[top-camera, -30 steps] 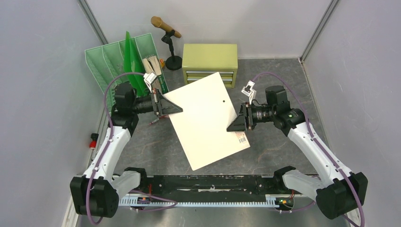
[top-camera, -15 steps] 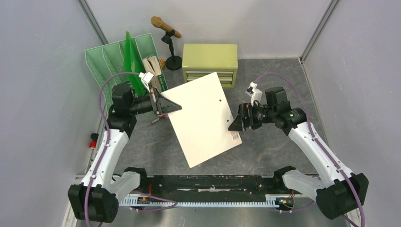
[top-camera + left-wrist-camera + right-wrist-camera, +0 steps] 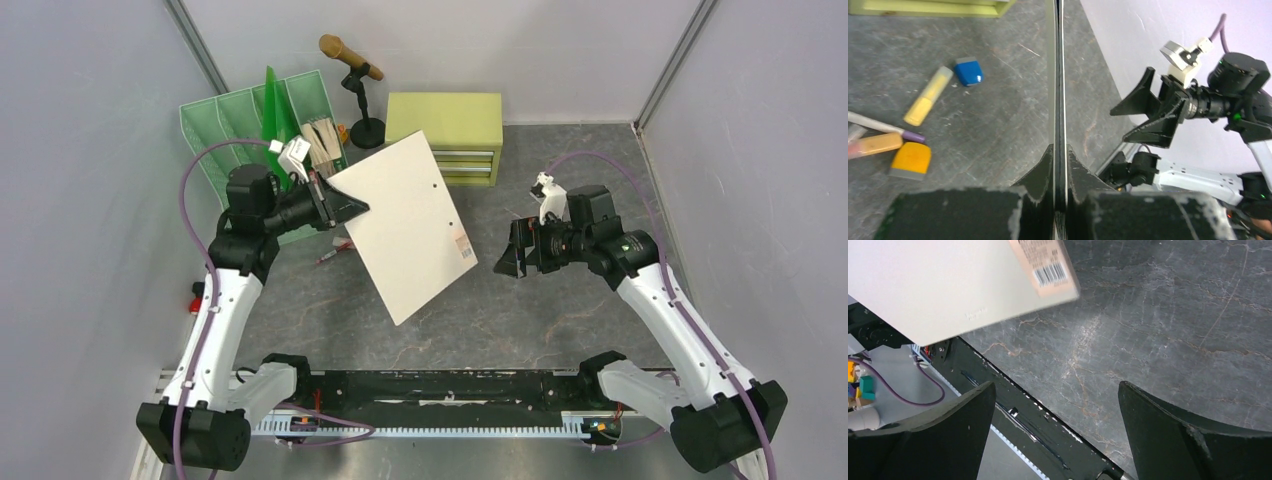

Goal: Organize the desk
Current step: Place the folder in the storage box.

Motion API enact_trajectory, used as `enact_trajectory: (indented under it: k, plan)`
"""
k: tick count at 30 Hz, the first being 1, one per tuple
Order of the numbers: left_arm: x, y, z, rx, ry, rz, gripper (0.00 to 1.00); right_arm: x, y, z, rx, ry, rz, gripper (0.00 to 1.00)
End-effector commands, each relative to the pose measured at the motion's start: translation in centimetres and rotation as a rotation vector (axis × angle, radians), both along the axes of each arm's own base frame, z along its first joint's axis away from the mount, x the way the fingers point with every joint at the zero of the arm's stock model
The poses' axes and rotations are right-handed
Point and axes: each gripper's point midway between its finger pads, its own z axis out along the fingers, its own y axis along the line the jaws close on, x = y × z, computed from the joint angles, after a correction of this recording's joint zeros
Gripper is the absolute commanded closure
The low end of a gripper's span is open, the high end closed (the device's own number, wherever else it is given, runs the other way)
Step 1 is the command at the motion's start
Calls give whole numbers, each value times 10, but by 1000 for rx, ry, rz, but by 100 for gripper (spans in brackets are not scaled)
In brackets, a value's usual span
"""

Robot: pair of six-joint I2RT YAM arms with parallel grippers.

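Observation:
A large white folder (image 3: 400,225) with a barcode label (image 3: 462,245) hangs tilted above the desk (image 3: 570,170). My left gripper (image 3: 355,208) is shut on its left edge. In the left wrist view the folder (image 3: 1057,75) shows edge-on, pinched between my jaws (image 3: 1059,150). My right gripper (image 3: 508,260) stands open to the right of the folder, apart from it. In the right wrist view the right gripper (image 3: 1058,405) is wide open with nothing between the fingers. The folder's labelled corner (image 3: 1045,265) is above and left of it, over the desk (image 3: 1173,315).
A green file rack (image 3: 240,120), a microphone on a stand (image 3: 352,60) and a yellow-green drawer cabinet (image 3: 445,125) line the back. Under the folder lie a blue eraser (image 3: 968,71), a yellow highlighter (image 3: 928,96), a pen (image 3: 883,129) and an orange block (image 3: 910,159).
My right gripper opened, let go of the folder's right corner and drew back to the right. My left arm swung the folder toward the back left.

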Motion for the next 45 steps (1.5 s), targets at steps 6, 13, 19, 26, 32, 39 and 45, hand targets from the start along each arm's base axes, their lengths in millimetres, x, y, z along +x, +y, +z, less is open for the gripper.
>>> enact_trajectory:
  k: [6,13,19,26,32,39,45]
  plan:
    - [28,34,56,119,-191,240,98,1,-6,1,-23,-43,-9,2]
    - [31,51,105,81,-347,382,98,-10,-7,-18,-17,-6,1,2]
    - [24,51,147,24,-521,389,98,-10,-7,-20,-21,-7,3,2]
    - [24,57,182,47,-608,418,97,-12,-9,-26,-33,3,7,2]
    - [23,73,202,123,-670,499,97,-18,-17,-38,-83,21,3,2]
    - [19,96,233,168,-765,625,98,-21,-20,-47,-95,36,2,2]
    - [17,101,245,195,-806,650,98,-20,-20,-48,-102,38,5,2]
